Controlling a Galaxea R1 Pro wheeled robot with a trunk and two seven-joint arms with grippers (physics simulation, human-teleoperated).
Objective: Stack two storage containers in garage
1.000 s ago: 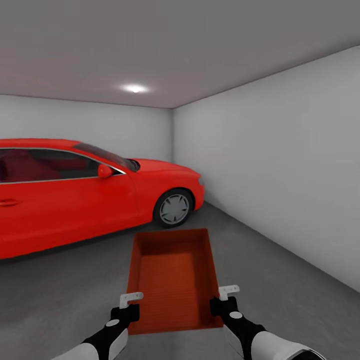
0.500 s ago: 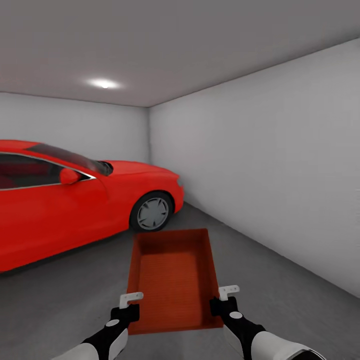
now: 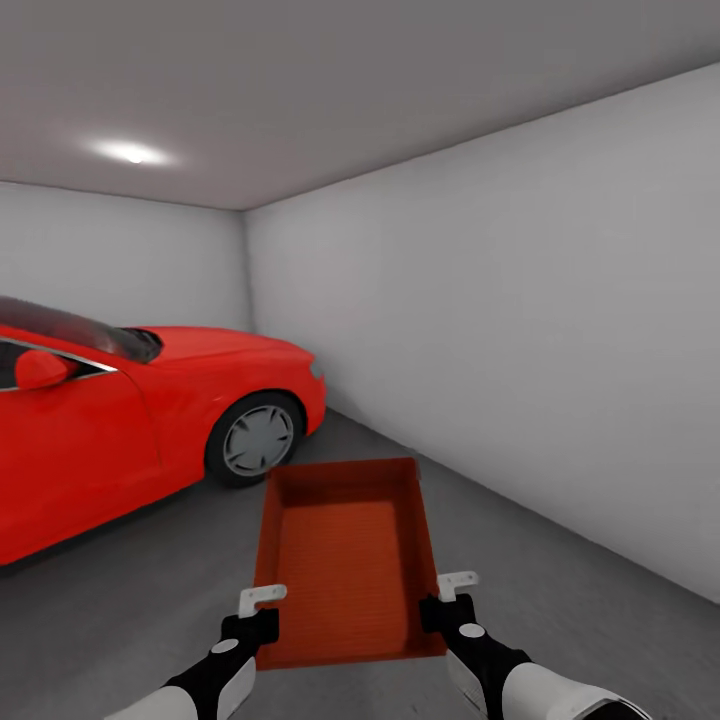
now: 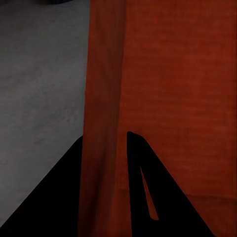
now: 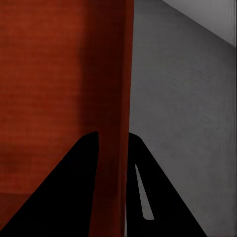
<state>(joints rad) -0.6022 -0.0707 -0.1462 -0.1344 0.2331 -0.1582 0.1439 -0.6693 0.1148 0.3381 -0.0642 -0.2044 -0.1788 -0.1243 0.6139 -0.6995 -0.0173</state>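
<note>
Storage container (image 3: 345, 555): side walls clamped between left jaws and right jaws, above floor (image 3: 560, 570).

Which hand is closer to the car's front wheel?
Left. The left hand clamps the container's left wall, on the side facing the front wheel. The right hand clamps the opposite wall, toward the white wall.
</note>
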